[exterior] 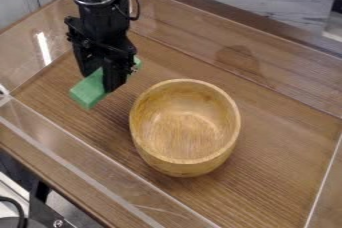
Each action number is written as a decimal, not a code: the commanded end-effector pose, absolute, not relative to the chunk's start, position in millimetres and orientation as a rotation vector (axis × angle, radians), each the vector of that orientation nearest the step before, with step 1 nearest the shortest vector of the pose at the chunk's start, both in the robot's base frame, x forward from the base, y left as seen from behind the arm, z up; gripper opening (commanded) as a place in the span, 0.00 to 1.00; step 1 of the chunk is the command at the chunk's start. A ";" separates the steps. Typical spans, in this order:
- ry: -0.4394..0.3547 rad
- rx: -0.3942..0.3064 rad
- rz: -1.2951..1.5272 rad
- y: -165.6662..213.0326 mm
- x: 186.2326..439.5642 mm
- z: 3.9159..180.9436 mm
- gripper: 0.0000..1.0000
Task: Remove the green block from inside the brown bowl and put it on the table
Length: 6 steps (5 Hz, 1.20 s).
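The black arm [96, 2] came down from the top of the view, at the left, and ended in the claw [96, 67], whose tips pointed down toward the tabletop [274, 167]. The claw was closed on the block [88, 90], clamped at its upper right part, while the rest of the bright green bar showed beyond the tips on the lower left. The block was outside the bowl [185, 127], off to its left and a little farther away, over the left part of the tabletop. It was tilted in the view, one end reaching toward the lower left; whether its underside touched the wood could not be told. A second bit of green showed just right of the claw, partly hidden behind it, too small to make out clearly. The bowl sat upright near the middle, round and light brown, with a thick rim and visible grain across its inner floor, and nothing lay in it. The claw and the block were both apart from the bowl's rim. The tabletop was brown wood with grain lines, and a bright streak of reflected light lay at its left, beside the arm. A clear wall [325, 177] bordered it on the right. Dark cables [16, 209] curled in the near left corner, outside the wooden surface. Beyond the far edge, pale grey boards [274, 4] with wood grain ran across the background.
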<state>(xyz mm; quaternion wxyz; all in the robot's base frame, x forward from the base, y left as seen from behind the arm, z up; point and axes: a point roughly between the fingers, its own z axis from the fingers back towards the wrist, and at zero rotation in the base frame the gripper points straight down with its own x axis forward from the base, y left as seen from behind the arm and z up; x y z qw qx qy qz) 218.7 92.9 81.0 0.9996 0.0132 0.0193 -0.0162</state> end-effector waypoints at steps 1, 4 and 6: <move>0.023 0.040 -0.014 98.7 219.8 83.8 1.00; 0.018 0.029 0.002 99.0 214.7 79.8 1.00; 0.011 0.020 -0.001 99.0 209.7 73.1 1.00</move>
